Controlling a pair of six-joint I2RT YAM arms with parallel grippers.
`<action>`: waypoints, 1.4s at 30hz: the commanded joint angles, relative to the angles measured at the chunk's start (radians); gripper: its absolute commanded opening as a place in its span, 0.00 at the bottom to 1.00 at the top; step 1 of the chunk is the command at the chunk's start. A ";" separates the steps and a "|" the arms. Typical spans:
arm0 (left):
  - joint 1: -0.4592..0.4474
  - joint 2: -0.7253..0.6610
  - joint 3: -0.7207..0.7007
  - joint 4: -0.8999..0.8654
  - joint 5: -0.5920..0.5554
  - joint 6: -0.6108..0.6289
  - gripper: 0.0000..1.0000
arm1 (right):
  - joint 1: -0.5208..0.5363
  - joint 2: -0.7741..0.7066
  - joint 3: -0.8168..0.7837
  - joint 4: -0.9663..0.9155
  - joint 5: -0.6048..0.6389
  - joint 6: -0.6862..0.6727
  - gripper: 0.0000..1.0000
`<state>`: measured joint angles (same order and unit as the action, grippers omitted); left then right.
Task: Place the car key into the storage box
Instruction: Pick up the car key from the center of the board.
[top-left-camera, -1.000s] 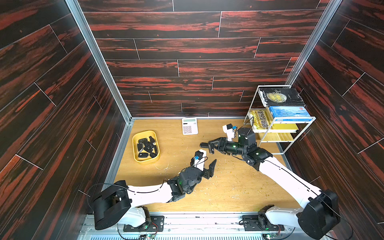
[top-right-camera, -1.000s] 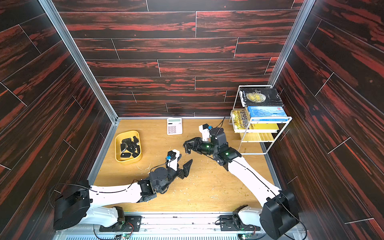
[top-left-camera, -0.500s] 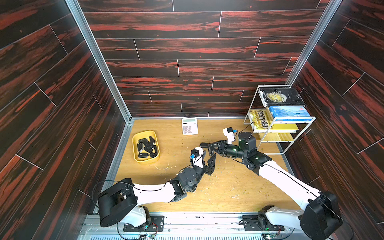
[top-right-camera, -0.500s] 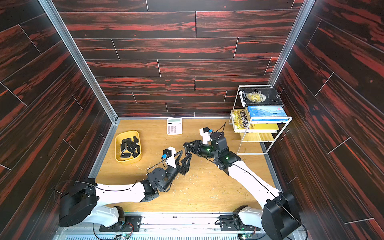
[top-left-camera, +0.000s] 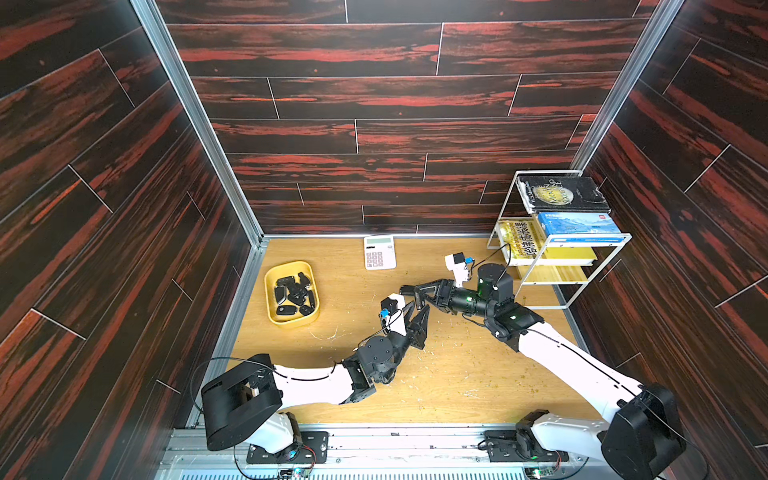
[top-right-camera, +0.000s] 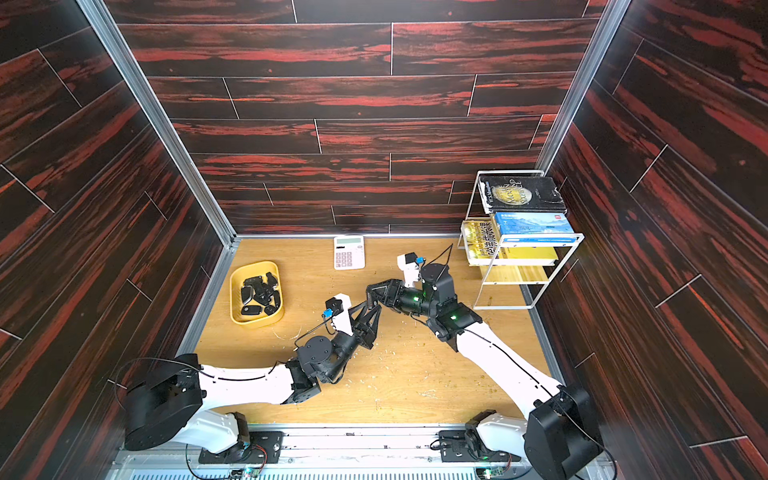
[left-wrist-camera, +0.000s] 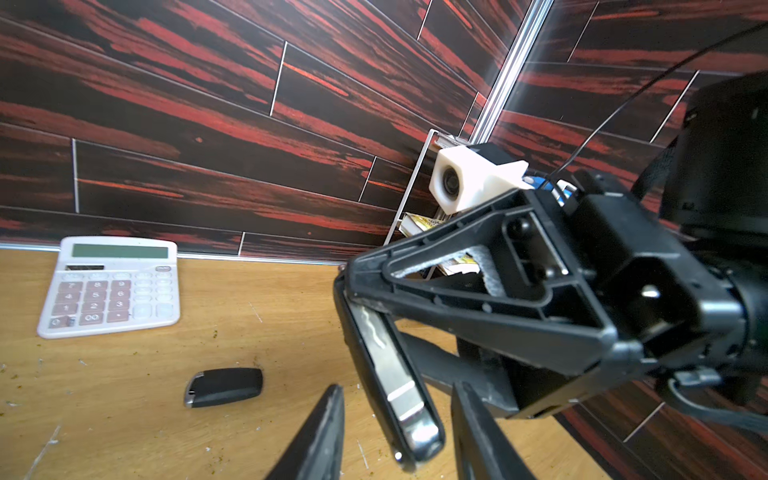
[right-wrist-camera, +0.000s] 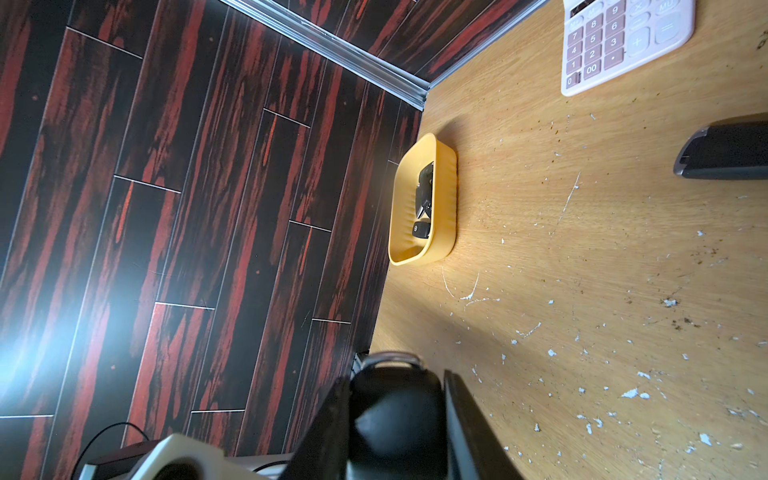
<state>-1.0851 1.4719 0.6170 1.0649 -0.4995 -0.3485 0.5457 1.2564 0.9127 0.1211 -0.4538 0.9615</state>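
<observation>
My right gripper (right-wrist-camera: 397, 378) is shut on a black car key (right-wrist-camera: 395, 415) with a silver edge and holds it above the middle of the table. In the left wrist view the key (left-wrist-camera: 399, 395) hangs between my left gripper's (left-wrist-camera: 397, 388) fingers, with a gap on each side, so the left gripper is open. In both top views the left gripper (top-left-camera: 419, 309) (top-right-camera: 372, 308) meets the right gripper (top-left-camera: 411, 296) tip to tip. The yellow storage box (top-left-camera: 291, 293) (right-wrist-camera: 444, 199) sits at the left with several black keys inside.
Another black key (left-wrist-camera: 224, 386) (right-wrist-camera: 727, 151) lies on the wooden table near the grippers. A white calculator (top-left-camera: 379, 252) lies by the back wall. A white wire rack (top-left-camera: 557, 249) with books stands at the back right. Crumbs are scattered over the table.
My left gripper has moved up to the right gripper and its jaws have narrowed around the held key. The right gripper has stayed in place, still shut on the key.
</observation>
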 joint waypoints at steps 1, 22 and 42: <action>-0.002 0.010 0.014 0.017 0.001 0.005 0.44 | 0.010 -0.003 -0.002 0.026 -0.006 0.002 0.30; -0.001 0.012 0.057 0.004 0.024 0.026 0.42 | 0.039 0.012 -0.035 0.039 0.006 -0.001 0.31; -0.002 -0.056 0.044 -0.009 -0.033 0.155 0.34 | 0.066 0.008 -0.058 0.050 0.017 0.013 0.31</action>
<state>-1.0832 1.4681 0.6342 1.0046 -0.5385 -0.2306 0.5903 1.2575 0.8757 0.2024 -0.4141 0.9730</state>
